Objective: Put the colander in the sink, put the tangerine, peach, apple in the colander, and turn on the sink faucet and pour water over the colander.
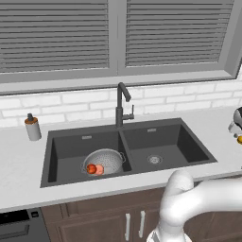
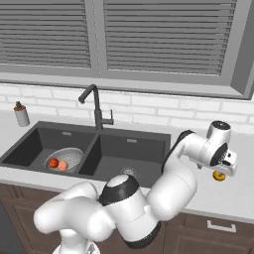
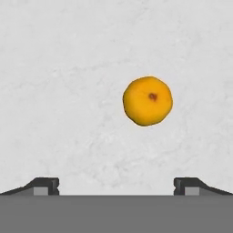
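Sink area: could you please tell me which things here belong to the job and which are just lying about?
Job:
sink
colander
apple
peach
tangerine
sink faucet

Lying about:
soap dispenser

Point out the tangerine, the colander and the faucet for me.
tangerine (image 3: 147,100): hand view, middle of its peel.
colander (image 1: 109,160): left base view, perforated inner wall.
sink faucet (image 1: 119,115): left base view, upright stem.

- One colander (image 1: 105,162) is sitting in the sink (image 1: 61,147) (a two-basin one).
- Two fruits are lying inside it: one apple (image 1: 91,168), one peach (image 1: 99,169).
- One tangerine (image 3: 147,101) is resting on the counter (image 3: 68,91).
- One faucet (image 1: 121,105) and one soap dispenser (image 1: 32,126) are standing behind.
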Robot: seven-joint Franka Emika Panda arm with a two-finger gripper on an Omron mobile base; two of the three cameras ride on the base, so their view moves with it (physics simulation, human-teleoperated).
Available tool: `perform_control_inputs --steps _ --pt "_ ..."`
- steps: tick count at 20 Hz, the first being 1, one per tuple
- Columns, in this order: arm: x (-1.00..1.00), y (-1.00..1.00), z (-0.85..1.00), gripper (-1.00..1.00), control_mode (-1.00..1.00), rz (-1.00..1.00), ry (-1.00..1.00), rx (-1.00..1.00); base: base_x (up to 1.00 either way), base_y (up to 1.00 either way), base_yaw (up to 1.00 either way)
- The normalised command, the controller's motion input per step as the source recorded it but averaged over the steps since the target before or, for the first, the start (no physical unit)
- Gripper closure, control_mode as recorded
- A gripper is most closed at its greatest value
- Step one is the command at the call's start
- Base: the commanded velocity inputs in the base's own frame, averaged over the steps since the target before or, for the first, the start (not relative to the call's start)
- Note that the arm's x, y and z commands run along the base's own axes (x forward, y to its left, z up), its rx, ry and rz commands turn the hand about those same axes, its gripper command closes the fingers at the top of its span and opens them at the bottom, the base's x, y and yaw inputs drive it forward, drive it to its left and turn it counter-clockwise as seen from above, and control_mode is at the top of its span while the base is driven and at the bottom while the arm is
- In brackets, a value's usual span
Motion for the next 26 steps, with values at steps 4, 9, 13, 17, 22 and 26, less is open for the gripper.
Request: perform_control_inputs --steps 4,9,13,17,22,26 --pt "0.16 -0.14 -0.19 -1.00 -1.00 -0.12 0.00 0.00 0.00 0.00 0.00" --pt "0.15 -0.16 -0.20 -1.00 -1.00 -0.12 0.00 0.00 0.00 0.00 0.00" --pt "0.18 -0.21 -0.20 -1.00 -1.00 -0.11 0.00 0.00 0.00 0.00 0.00" --pt "0.18 -0.27 -0.21 -1.00 -1.00 -0.06 0.00 0.00 0.00 0.00 0.00" --pt "0.10 -0.21 -0.15 -1.00 -1.00 -0.04 0.00 0.01 0.00 0.00 0.00" --pt "0.08 -0.13 -0.09 -1.00 -1.00 -0.02 0.01 0.01 0.00 0.00 0.00"
